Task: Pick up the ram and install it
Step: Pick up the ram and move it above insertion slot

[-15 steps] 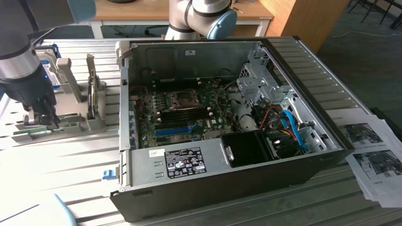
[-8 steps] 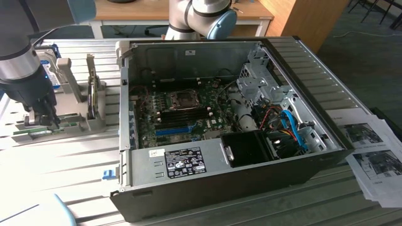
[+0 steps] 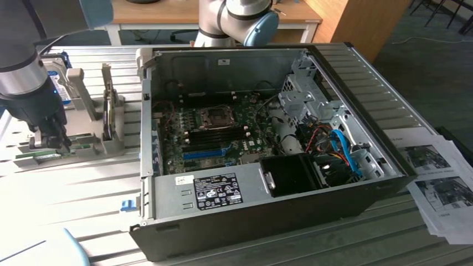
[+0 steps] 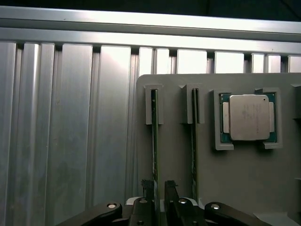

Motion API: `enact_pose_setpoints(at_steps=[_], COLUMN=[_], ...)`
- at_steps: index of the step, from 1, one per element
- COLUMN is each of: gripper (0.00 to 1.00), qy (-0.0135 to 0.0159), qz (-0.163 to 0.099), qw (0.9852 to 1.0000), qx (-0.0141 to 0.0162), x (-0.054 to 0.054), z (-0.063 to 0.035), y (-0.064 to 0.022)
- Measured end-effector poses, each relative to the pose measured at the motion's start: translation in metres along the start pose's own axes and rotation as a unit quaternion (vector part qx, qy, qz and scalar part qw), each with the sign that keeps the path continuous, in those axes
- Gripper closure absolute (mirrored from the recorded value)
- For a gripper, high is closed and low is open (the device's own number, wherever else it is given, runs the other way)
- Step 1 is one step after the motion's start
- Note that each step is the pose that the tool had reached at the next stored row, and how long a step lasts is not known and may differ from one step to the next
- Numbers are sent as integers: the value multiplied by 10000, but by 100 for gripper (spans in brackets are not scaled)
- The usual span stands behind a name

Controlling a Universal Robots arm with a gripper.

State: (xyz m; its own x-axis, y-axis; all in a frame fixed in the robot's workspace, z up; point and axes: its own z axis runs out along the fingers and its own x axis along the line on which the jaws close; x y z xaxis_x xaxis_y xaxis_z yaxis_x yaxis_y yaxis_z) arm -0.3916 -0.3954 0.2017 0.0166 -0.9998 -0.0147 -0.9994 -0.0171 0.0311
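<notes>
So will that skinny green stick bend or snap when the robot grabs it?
Probably stiff, not floppy: the ram stick stands straight on its thin edge in the grey holder. It looks very slim, so it is likely light, and twisting might crack it. Slots hold its end, so tipping seems unlikely.

I can make out no word or number well enough to read it. A black label (image 3: 215,189) on the metal plate (image 3: 170,200) at the near side of the computer case (image 3: 258,227) carries white print and small marks, all too fine for me. Just beside it, a small white sticker (image 3: 184,180) has dark print, equally unreadable. The printed sheets (image 3: 436,183) on the tabletop (image 3: 74,183), at the exterior view's right, hold photos and lines of text I cannot read. The hard drive (image 3: 59,83) wears a blue-white label, wording lost. In the wrist view the processor (image 4: 248,117) bears faint illegible markings, and the ram (image 4: 154,136) shows me its thin edge
</notes>
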Motion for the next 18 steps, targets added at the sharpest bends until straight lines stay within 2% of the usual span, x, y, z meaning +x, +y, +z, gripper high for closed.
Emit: enact_pose_setpoints(at_steps=[13, 15, 16, 18], gripper=[77, 79, 85, 85], qy=[1, 1, 2, 1], qz=[-1, 0, 0, 0], qw=[10000, 10000, 10000, 10000], qx=[-2, -2, -2, -2], x=[-1, -2, -1, -2], z=[1, 1, 1, 1], y=[0, 1, 1, 1])
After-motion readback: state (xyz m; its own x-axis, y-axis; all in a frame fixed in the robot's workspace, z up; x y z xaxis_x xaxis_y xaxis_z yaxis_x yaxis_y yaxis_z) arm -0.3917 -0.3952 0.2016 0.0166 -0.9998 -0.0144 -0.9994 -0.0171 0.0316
